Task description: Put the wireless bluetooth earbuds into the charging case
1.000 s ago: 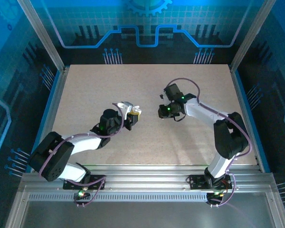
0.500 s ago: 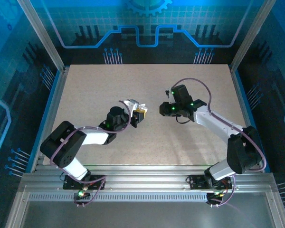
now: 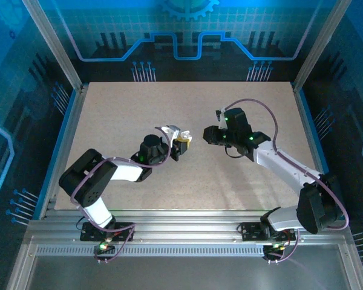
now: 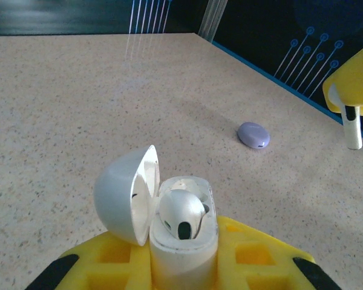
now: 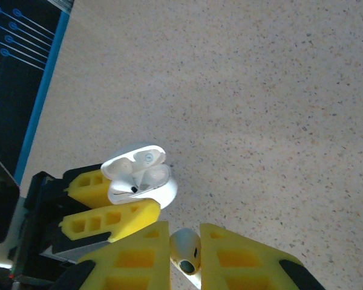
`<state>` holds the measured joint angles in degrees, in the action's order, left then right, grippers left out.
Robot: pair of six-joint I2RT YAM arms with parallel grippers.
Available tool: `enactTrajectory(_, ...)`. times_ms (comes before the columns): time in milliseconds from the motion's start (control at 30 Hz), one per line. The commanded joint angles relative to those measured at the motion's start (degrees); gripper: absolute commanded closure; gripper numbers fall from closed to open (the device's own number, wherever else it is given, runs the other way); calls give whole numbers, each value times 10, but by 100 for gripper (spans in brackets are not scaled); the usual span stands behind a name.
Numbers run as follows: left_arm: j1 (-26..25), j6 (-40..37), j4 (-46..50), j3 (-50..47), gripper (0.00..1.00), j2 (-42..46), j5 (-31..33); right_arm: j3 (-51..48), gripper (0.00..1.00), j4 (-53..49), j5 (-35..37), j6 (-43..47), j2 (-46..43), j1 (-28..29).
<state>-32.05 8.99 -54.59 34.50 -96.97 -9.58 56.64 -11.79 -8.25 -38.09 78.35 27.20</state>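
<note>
From above, your left jaws nearly meet your right jaws. Left wrist: jaws grip the white glossy charging case (image 4: 181,254), lid (image 4: 124,202) open, one white earbud (image 4: 180,212) seated inside. Right wrist: jaws pinch the second white earbud (image 5: 186,249), case just ahead.

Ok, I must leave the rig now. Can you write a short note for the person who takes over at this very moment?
Left gripper: shut on the charging case, lid flipped open.
Right gripper: shut on the second earbud, close to the case and facing it.
Done: the first earbud sits in one slot of the case.
Left: bring the second earbud to the free slot, seat it, release.
Also: a small lilac oval thing lies on the table, apart from both grippers.
</note>
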Motion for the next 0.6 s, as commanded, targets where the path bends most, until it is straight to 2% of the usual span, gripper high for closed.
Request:
enactTrajectory(0, -7, 4, -37, 19, 84, -11, -17, -14, 85, 40, -19, -19, -21, -5)
enactTrajectory(200, -10, 9, -50, 22, 84, -11, -25, -53, 84, 154, -44, -62, -21, 7)
enactTrajectory(567, -13, 12, -70, 17, 84, 6, -35, -47, 84, 253, -46, -87, 35, 34)
